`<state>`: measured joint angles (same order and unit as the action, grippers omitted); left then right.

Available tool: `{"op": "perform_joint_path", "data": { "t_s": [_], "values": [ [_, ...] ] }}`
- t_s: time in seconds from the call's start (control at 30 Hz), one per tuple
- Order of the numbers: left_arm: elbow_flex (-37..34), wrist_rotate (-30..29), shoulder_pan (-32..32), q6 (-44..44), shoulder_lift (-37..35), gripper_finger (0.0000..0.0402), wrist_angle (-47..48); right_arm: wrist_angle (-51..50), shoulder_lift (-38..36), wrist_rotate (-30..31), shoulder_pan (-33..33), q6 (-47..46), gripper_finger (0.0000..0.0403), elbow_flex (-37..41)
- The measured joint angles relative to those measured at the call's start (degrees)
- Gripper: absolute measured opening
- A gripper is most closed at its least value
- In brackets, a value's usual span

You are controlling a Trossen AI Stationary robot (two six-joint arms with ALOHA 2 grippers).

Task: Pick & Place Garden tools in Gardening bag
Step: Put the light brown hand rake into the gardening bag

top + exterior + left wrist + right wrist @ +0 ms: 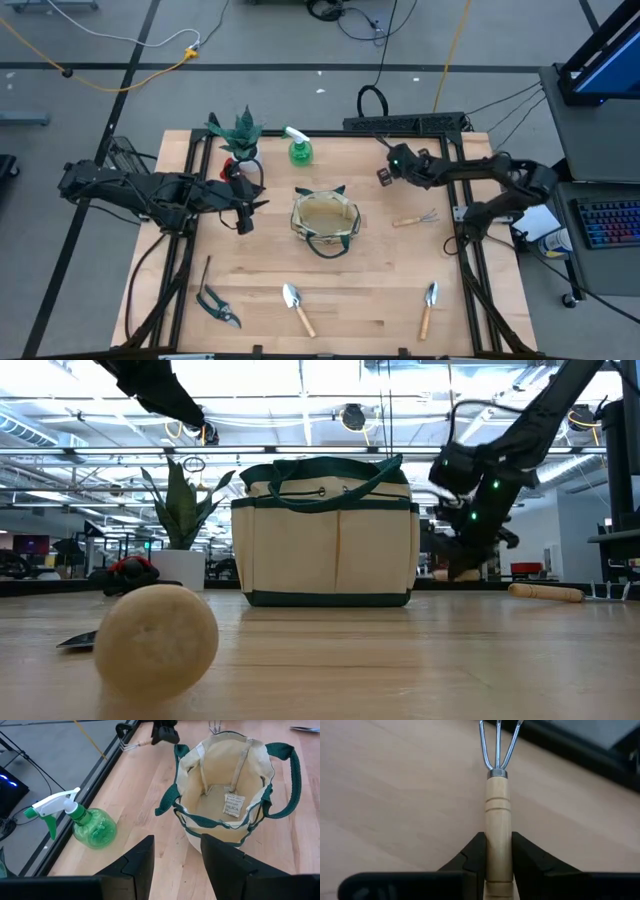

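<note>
The beige gardening bag (325, 222) stands open at mid-table. My left gripper (177, 855) hovers open just left of the bag (225, 820), pointing at it, with nothing between its fingers. At the far right of the table my right gripper (386, 175) is shut on a wooden-handled three-tined hand fork (498, 795). Another thin wooden-handled tool (415, 218) lies flat on the table right of the bag. Two trowels (297, 305) (428, 305) and dark shears (217, 305) lie near the front edge. The green spray bottle (298, 150) stands behind the bag. My right gripper pinches the fork's wooden handle (498, 827) between its two fingers, one on each side. The fingers lie along the handle, slanting down. The grooved end and the metal tines (497, 745) stick out ahead of the fingertips toward the table's far edge (122, 742). The gripper hangs just above the tabletop (470, 560).
A spiky plant in a white pot (240, 135) and a red item (130, 568) sit at the far left. A black power strip (405, 122) runs behind the far edge. The round end of a trowel handle (158, 638) lies close to the low camera.
</note>
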<state>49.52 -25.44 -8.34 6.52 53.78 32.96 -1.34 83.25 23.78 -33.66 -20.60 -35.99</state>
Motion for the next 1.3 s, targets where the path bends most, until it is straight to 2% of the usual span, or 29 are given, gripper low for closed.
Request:
{"op": "perform_joint_path", "data": {
  "t_s": [0.27, 0.43, 0.57, 0.73, 0.87, 1.3],
  "values": [
    [0.0, 0.0, 0.0, -0.2, 0.0, 0.0168, 0.0, 2.0, -10.8, 3.5, 8.7, 6.4, 0.0059, 0.0],
    [0.0, -0.1, 0.0, -0.3, 0.0, 0.0168, -0.3, 11.5, -14.9, 7.5, 17.1, 13.4, 0.0059, -0.1],
    [0.0, -0.1, 0.0, -0.4, 0.0, 0.0168, -2.1, 16.9, -15.1, 11.1, 23.7, 20.4, 0.0059, -2.4],
    [0.0, -0.1, 0.0, -3.0, 0.0, 0.0168, -5.2, 17.2, -12.2, 14.8, 30.3, 27.5, 0.0059, -9.6],
    [0.0, -0.1, 0.0, -3.8, 0.0, 0.0168, -6.8, 17.4, -8.3, 15.2, 33.9, 32.0, 0.0059, -15.3],
    [0.0, -0.1, 0.0, -3.5, 0.0, 0.0168, -6.2, 17.2, 7.1, 15.6, 38.3, 42.3, 0.0059, -26.7]
  ]
}}
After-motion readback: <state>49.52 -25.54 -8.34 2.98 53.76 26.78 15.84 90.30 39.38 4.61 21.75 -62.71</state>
